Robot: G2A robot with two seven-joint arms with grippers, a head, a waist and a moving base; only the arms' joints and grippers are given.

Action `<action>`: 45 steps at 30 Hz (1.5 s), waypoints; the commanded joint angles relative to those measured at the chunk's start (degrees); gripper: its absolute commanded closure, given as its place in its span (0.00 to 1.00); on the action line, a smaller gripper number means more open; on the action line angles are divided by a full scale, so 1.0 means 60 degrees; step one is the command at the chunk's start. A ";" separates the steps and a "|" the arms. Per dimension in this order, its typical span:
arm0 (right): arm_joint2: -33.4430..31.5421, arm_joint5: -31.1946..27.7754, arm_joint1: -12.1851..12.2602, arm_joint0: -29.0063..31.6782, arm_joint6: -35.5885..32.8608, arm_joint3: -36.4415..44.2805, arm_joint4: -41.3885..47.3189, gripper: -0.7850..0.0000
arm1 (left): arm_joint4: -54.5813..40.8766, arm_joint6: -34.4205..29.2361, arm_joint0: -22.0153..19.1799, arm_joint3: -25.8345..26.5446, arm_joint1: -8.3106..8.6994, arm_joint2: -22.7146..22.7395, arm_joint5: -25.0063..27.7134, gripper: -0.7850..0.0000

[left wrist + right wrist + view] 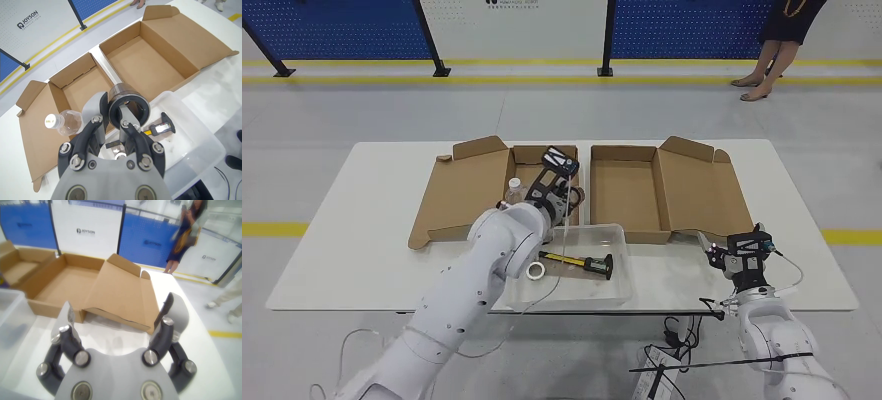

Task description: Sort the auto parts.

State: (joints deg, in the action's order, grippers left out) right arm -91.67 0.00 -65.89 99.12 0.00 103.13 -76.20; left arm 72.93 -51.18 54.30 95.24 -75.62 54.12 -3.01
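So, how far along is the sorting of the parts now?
Done: at most a bottle, standing at the left box. In hand: the left pincer grips a metal ring; the right pincer is open and holds nothing. Left: a caliper and a white roll lie in the clear tub.

The top view looks down from above on the whole table (pixel 342 250). The left wrist view tilts steeply down, close over the clear tub (pixel 198 132) and left box (pixel 79 94). The right wrist view looks low across the table; all three share the right box (pixel 627 195).
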 commanded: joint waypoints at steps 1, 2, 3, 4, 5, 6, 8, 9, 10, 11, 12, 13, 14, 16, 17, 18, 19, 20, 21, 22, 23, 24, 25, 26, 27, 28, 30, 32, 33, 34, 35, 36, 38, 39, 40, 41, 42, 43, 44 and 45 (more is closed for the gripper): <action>0.0000 0.0000 0.0000 0.0000 0.0000 0.0000 0.0000 0.00 | 0.0028 0.0045 -0.0236 -0.0455 -0.0065 -0.0124 -0.0048 1.00; 0.0000 0.0000 0.0000 0.0000 0.0000 0.0000 0.0000 0.00 | -0.0006 0.0067 -0.0347 -0.0682 -0.0103 -0.0167 -0.0116 1.00; 0.0000 0.0000 0.0000 0.0000 0.0000 0.0000 0.0000 0.00 | 0.0010 0.0081 -0.0461 -0.0899 -0.0139 -0.0235 -0.0132 1.00; 0.0000 0.0000 0.0000 0.0000 0.0000 0.0000 0.0000 0.00 | 0.0000 0.0116 -0.0564 -0.1109 -0.0176 -0.0295 -0.0157 1.00; 0.0000 0.0000 0.0000 0.0000 0.0000 0.0000 0.0000 0.00 | -0.0019 0.0128 -0.0659 -0.1315 -0.0213 -0.0355 -0.0181 1.00; 0.0000 0.0000 0.0000 0.0000 0.0000 0.0000 0.0000 0.00 | -0.0023 0.0135 -0.0755 -0.1509 -0.0249 -0.0417 -0.0192 1.00; 0.0000 0.0000 0.0000 0.0000 0.0000 0.0000 0.0000 0.00 | -0.0040 0.0243 -0.0918 -0.1806 -0.0320 -0.0521 -0.0240 1.00; 0.0000 0.0000 0.0000 0.0000 0.0000 0.0000 0.0000 0.00 | -0.0036 0.0267 -0.0995 -0.1907 -0.0354 -0.0583 -0.0237 1.00; 0.0000 0.0000 0.0000 0.0000 0.0000 0.0000 0.0000 0.00 | -0.0030 0.0285 -0.1074 -0.2000 -0.0387 -0.0634 -0.0236 1.00; 0.0000 0.0000 0.0000 0.0000 0.0000 0.0000 0.0000 0.00 | -0.0030 0.0308 -0.1146 -0.2120 -0.0418 -0.0675 -0.0242 1.00; 0.0000 0.0000 0.0000 0.0000 0.0000 0.0000 0.0000 0.00 | 0.0007 0.0314 -0.1228 -0.2243 -0.0448 -0.0733 -0.0206 1.00; 0.0000 0.0000 0.0000 0.0000 0.0000 0.0000 0.0000 0.00 | 0.0048 0.0365 -0.1305 -0.2355 -0.0477 -0.0775 -0.0208 1.00; 0.0000 0.0000 0.0000 0.0000 0.0000 0.0000 0.0000 0.00 | 0.0034 0.0387 -0.1340 -0.2432 -0.0498 -0.0802 -0.0200 1.00; 0.0000 0.0000 0.0000 0.0000 0.0000 0.0000 0.0000 0.00 | 0.0034 0.0387 -0.1340 -0.2432 -0.0498 -0.0802 -0.0200 1.00; 0.0000 0.0000 0.0000 0.0000 0.0000 0.0000 0.0000 0.00 | 0.0034 0.0387 -0.1340 -0.2432 -0.0498 -0.0802 -0.0200 1.00; 0.0000 0.0000 0.0000 0.0000 0.0000 0.0000 0.0000 0.00 | 0.0034 0.0387 -0.1340 -0.2432 -0.0498 -0.0802 -0.0200 1.00; 0.0000 0.0000 0.0000 0.0000 0.0000 0.0000 0.0000 0.00 | 0.0034 0.0387 -0.1340 -0.2432 -0.0498 -0.0802 -0.0200 1.00; 0.0000 0.0000 0.0000 0.0000 0.0000 0.0000 0.0000 0.00 | 0.0034 0.0387 -0.1340 -0.2432 -0.0498 -0.0802 -0.0200 1.00; 0.0000 0.0000 0.0000 0.0000 0.0000 0.0000 0.0000 0.00 | 0.0034 0.0387 -0.1340 -0.2432 -0.0498 -0.0802 -0.0200 1.00; 0.0000 0.0000 0.0000 0.0000 0.0000 0.0000 0.0000 0.00 | 0.0034 0.0387 -0.1340 -0.2432 -0.0498 -0.0802 -0.0200 1.00; 0.0000 0.0000 0.0000 0.0000 0.0000 0.0000 0.0000 0.00 | 0.0034 0.0387 -0.1340 -0.2432 -0.0498 -0.0802 -0.0200 1.00; 0.0000 0.0000 0.0000 0.0000 0.0000 0.0000 0.0000 0.00 | 0.0034 0.0387 -0.1340 -0.2432 -0.0498 -0.0802 -0.0200 1.00; 0.0000 0.0000 0.0000 0.0000 0.0000 0.0000 0.0000 0.00 | 0.0034 0.0387 -0.1340 -0.2432 -0.0498 -0.0802 -0.0200 1.00; 0.0000 0.0000 0.0000 0.0000 0.0000 0.0000 0.0000 0.00 | 0.0034 0.0387 -0.1340 -0.2432 -0.0498 -0.0802 -0.0200 1.00; 0.0000 0.0000 0.0000 0.0000 0.0000 0.0000 0.0000 0.00 | 0.0034 0.0387 -0.1340 -0.2432 -0.0498 -0.0802 -0.0200 1.00; 0.0000 0.0000 0.0000 0.0000 0.0000 0.0000 0.0000 0.00 | 0.0034 0.0387 -0.1340 -0.2432 -0.0498 -0.0802 -0.0200 1.00; 0.0000 0.0000 0.0000 0.0000 0.0000 0.0000 0.0000 0.00 | 0.0034 0.0387 -0.1340 -0.2432 -0.0498 -0.0802 -0.0200 1.00; 0.0000 0.0000 0.0000 0.0000 0.0000 0.0000 0.0000 0.00 | 0.0034 0.0387 -0.1340 -0.2432 -0.0498 -0.0802 -0.0200 1.00; 0.0000 0.0000 0.0000 0.0000 0.0000 0.0000 0.0000 0.00 | 0.0037 0.0548 -0.1305 -0.2464 -0.0495 -0.0729 -0.0243 1.00; 0.0000 0.0000 0.0000 0.0000 0.0000 0.0000 0.0000 0.00 | 0.0041 0.0640 -0.1333 -0.2550 -0.0500 -0.0652 -0.0312 1.00; 0.0000 0.0000 0.0000 0.0000 0.0000 0.0000 0.0000 0.00 | 0.0062 0.0668 -0.1416 -0.2657 -0.0519 -0.0622 -0.0358 1.00; 0.0000 0.0000 0.0000 0.0000 0.0000 0.0000 0.0000 0.00 | 0.0134 0.0699 -0.1538 -0.2779 -0.0547 -0.0619 -0.0467 1.00; 0.0000 0.0000 0.0000 0.0000 0.0000 0.0000 0.0000 0.00 | -0.0014 0.0675 -0.1787 -0.3083 -0.0646 -0.0655 -0.0713 1.00; 0.0000 0.0000 0.0000 0.0000 0.0000 0.0000 0.0000 0.00 | -0.0101 0.0685 -0.1931 -0.3266 -0.0704 -0.0691 -0.0834 1.00; 0.0000 0.0000 0.0000 0.0000 0.0000 0.0000 0.0000 0.00 | -0.0239 0.0670 -0.2069 -0.3495 -0.0768 -0.0732 -0.0939 1.00; 0.0000 0.0000 0.0000 0.0000 0.0000 0.0000 0.0000 0.00 | -0.0232 0.0665 -0.2232 -0.3735 -0.0830 -0.0820 -0.1015 1.00; 0.0000 0.0000 0.0000 0.0000 0.0000 0.0000 0.0000 0.00 | -0.0266 0.0702 -0.2379 -0.3952 -0.0896 -0.0909 -0.1071 1.00; 0.0000 0.0000 0.0000 0.0000 0.0000 0.0000 0.0000 0.00 | -0.0348 0.0661 -0.2524 -0.4210 -0.0964 -0.0983 -0.1145 1.00; 0.0000 0.0000 0.0000 0.0000 0.0000 0.0000 0.0000 0.00 | -0.0414 0.0595 -0.2680 -0.4477 -0.1035 -0.1065 -0.1214 1.00; 0.0000 0.0000 0.0000 0.0000 0.0000 0.0000 0.0000 0.00 | -0.0539 0.0575 -0.2818 -0.4747 -0.1110 -0.1133 -0.1282 1.00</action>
State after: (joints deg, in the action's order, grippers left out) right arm -91.67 0.00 -65.89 99.12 0.00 103.13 -76.20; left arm 70.33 -47.54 38.18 68.46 -81.90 47.71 -10.33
